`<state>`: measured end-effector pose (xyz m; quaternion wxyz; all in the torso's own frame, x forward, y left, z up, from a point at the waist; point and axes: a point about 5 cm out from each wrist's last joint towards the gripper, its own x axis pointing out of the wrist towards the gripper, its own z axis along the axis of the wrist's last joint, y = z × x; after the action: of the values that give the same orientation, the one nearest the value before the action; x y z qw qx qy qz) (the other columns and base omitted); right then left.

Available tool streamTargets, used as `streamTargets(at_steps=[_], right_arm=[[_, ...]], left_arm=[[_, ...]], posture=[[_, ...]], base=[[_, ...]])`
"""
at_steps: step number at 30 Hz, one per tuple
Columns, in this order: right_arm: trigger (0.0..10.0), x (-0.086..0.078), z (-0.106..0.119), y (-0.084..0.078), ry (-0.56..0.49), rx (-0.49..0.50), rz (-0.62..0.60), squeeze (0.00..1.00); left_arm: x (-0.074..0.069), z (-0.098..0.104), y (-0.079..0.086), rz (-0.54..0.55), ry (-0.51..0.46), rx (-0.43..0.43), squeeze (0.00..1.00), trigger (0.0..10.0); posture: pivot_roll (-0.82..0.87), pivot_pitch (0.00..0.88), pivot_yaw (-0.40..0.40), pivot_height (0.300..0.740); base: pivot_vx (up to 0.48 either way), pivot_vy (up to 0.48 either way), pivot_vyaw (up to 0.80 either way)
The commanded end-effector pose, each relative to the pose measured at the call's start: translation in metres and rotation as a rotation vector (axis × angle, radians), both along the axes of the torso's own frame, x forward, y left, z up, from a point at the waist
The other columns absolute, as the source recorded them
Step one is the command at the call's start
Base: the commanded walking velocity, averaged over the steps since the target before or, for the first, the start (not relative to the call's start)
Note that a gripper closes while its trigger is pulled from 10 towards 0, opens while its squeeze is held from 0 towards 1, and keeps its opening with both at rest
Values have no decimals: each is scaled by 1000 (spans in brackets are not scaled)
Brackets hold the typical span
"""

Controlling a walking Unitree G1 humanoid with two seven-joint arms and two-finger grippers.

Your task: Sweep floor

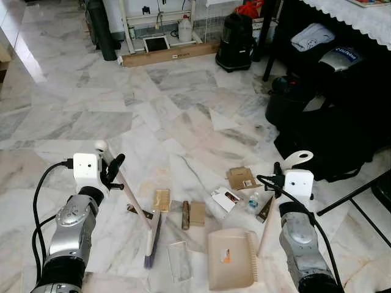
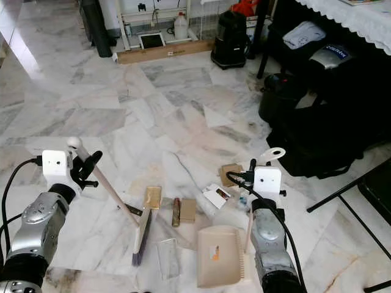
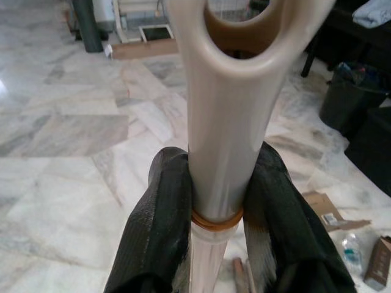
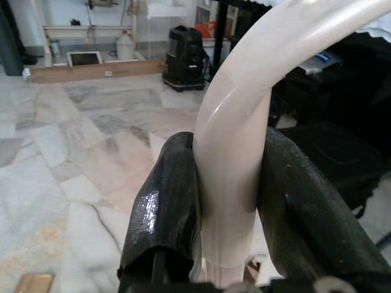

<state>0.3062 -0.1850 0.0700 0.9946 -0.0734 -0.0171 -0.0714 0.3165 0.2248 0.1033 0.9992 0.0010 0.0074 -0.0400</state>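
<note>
Beside the dustpan on the marble floor: broom head down amid cardboard scraps. Left gripper jaws clamped on broom handle; right gripper jaws clamped on dustpan handle. Best swept with short strokes toward the dustpan, keeping its lip flat.

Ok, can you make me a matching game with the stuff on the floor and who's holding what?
Things:
1. broom
2. dustpan
3. bottle
4. vacuum

Places:
A. far off, by the long box
B. handle in the right gripper
C. handle in the left gripper
D. lying among the litter near the right arm

Pairs: 1-C, 2-B, 3-D, 4-A
</note>
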Motion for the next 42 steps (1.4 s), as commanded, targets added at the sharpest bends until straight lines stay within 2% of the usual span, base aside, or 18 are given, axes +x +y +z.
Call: streamTargets(at_steps=[1, 7, 18, 25, 33, 42], right_arm=[[10000, 4, 5, 2, -32, 1, 12, 0], [10000, 6, 0, 4, -15, -9, 32, 0], [10000, 3, -10, -1, 2, -5, 21, 0], [10000, 2, -18, 6, 31, -10, 38, 0], [10000, 9, -10, 6, -4, 3, 35, 0], [10000, 9, -13, 9, 10, 10, 42, 0]], left_arm=[[0, 0, -1, 2, -18, 10, 0, 10000], [0, -4, -4, 6, -15, 7, 0, 10000], [-1, -6, 0, 25, -23, 17, 0, 10000], [-3, -6, 5, 44, -30, 25, 0, 10000], [-3, -4, 8, 55, -38, 28, 0, 10000], [-5, -4, 9, 57, -49, 34, 0, 10000]], posture=[[-25, 66, -23, 740], [-18, 68, -24, 740], [-6, 86, -21, 740], [2, 97, -19, 740], [4, 97, -19, 740], [18, 105, -16, 740]], base=[[0, 0, 0], [0, 0, 0], [0, 0, 0], [0, 0, 0], [0, 0, 0], [0, 0, 0]])
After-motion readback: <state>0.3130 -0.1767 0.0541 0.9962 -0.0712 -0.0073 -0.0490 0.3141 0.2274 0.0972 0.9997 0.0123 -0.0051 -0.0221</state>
